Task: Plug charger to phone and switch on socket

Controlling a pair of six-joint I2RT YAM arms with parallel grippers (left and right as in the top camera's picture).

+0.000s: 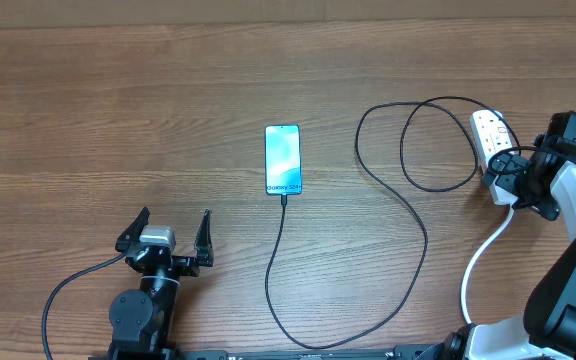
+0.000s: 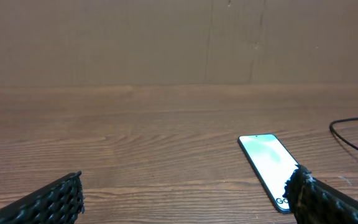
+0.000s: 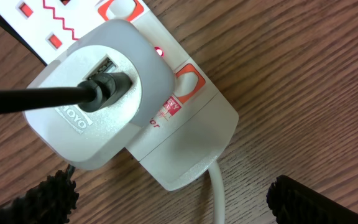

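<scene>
Lit phone [image 2: 267,163] flat on table [image 2: 135,137]; left pincer [image 2: 184,190] spread wide; charger [image 2: 353,134] at right edge.

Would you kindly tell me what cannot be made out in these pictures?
Overhead: whether the charger tip is fully seated in the phone; too small.
Left wrist: the phone's bottom edge, hidden by the left gripper.
Right wrist: the far end of the socket, cut off by the top edge.
</scene>
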